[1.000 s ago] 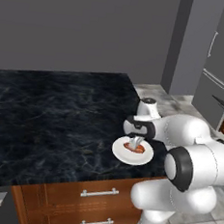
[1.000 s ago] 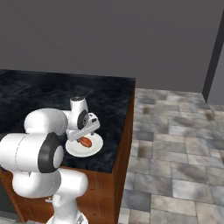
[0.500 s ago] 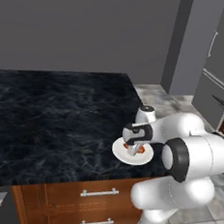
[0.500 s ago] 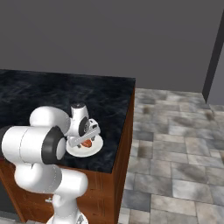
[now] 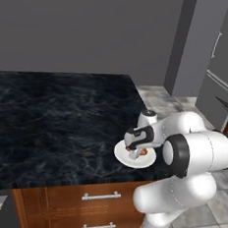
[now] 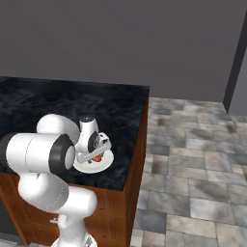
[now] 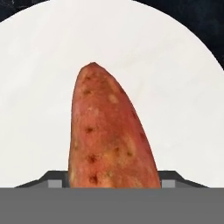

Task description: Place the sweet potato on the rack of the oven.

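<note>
down over one small orange-red tapered sweet potato (image 7: 109, 131), lying on one round white plate (image 5: 148, 160) near the right-hand edge of a black marbled stone countertop (image 5: 51, 115). two-finger gripper (image 6: 98, 153) lowered onto the plate, one dark finger tip (image 7: 54, 180) showing on each side of the tuber's thick end; whether actually pinching it or merely flanking it, cannot tell from these views.

judged step: securing the pick. best done by squeezing across the thick middle rather than the tapered tip, so nothing squirts out along the taper; keeping the tips just off the plate to avoid dragging it toward the counter edge; then lifting straight up before any swing.

count: one sweet potato, one plate, one gripper with two tips. below the counter, wooden drawer fronts (image 5: 68, 200) with two silver bar handles visible in the left base view. grey tiled floor (image 6: 193, 169) to the right.
</note>
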Available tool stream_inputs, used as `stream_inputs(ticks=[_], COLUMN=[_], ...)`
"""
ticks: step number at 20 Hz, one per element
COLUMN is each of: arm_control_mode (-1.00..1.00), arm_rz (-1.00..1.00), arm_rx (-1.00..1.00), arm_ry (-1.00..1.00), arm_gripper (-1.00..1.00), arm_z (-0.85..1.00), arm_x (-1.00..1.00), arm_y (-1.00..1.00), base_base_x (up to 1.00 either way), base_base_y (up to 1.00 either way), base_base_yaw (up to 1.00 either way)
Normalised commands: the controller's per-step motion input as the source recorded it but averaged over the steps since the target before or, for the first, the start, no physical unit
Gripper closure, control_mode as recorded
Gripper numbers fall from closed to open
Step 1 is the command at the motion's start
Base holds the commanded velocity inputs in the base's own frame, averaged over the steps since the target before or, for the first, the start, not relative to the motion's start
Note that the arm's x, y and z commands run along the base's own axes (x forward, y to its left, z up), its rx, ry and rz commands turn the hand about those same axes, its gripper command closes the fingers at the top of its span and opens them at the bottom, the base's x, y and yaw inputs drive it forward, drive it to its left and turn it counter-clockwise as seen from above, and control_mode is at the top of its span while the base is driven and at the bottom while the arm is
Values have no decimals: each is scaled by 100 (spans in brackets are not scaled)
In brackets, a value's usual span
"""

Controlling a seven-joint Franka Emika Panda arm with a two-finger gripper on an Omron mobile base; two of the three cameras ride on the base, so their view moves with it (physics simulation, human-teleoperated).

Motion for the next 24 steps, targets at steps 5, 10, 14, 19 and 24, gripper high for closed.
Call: stream_inputs(ticks=[5,10,14,19,24], arm_control_mode=[-100,-100,-100,-100,-100], arm_rz=[0,-6,-24,-37,-58], arm_rx=[0,3,5,0,6], arm_ry=[0,0,-8,-3,0], arm_gripper=[100,100,100,100,100], arm_z=[0,12,94,100,98], arm_x=[0,-1,-34,-39,-60], arm_y=[0,-2,0,9,10], base_base_x=[0,0,0,0,0], base_base_y=[0,0,0,0,0], base_base_yaw=[0,0,0,0,0])
